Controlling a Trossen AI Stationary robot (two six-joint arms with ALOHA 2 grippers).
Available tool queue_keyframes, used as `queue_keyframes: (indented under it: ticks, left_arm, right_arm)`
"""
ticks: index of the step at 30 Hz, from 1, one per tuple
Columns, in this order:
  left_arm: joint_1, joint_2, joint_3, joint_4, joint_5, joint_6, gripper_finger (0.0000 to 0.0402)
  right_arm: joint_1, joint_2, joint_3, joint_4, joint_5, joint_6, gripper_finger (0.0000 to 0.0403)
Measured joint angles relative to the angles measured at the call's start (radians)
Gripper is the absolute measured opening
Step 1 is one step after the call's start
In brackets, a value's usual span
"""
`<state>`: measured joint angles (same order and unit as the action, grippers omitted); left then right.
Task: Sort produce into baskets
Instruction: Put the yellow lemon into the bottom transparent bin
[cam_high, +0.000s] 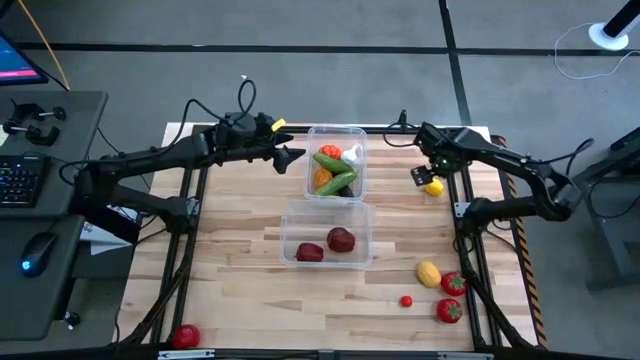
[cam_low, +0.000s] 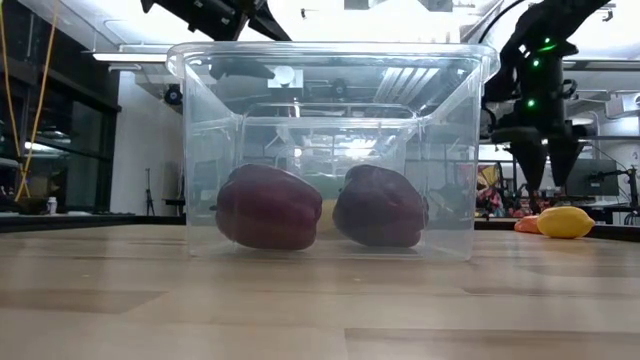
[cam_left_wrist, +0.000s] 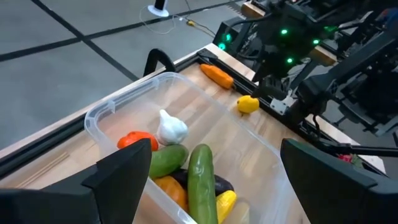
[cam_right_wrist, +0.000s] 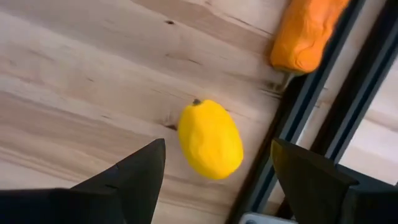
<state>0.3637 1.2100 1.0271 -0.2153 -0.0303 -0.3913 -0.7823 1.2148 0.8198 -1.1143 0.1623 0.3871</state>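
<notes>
Where table meets rail (cam_right_wrist: 292, 118): lemon (cam_right_wrist: 210, 139), carrot (cam_right_wrist: 306, 32) beyond.

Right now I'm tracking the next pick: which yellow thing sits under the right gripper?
The lemon at the far right table edge, beside the carrot. The potato lies nearer, by the tomatoes.
</notes>
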Motion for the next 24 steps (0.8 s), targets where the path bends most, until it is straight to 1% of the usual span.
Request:
queue_keyframes:
  ticks: [3, 7, 14, 19, 24]
  left_arm:
    - [0.000, -0.001, 0.000, 0.001, 0.000, 0.000, 0.0345]
    - [0.000, 0.000, 0.000, 0.001, 0.000, 0.000, 0.0345]
    - [0.000, 0.000, 0.000, -0.002, 0.001, 0.001, 0.0345]
    - [0.000, 0.000, 0.000, -0.006, 0.001, 0.001, 0.0345]
    - [0.000, 0.000, 0.000, -0.006, 0.001, 0.001, 0.0345]
  right_arm:
    - [-0.023, 0.044, 0.000, 0.016, -0.015, -0.084, 0.0284]
    - [-0.042, 0.110, 0.000, 0.027, -0.021, -0.154, 0.0284]
    - [-0.050, 0.210, 0.000, 0.021, -0.022, -0.196, 0.0284]
    - [-0.049, 0.277, 0.000, 0.013, -0.049, -0.231, 0.0284]
    - [-0.049, 0.348, 0.000, 0.020, -0.041, -0.233, 0.0284]
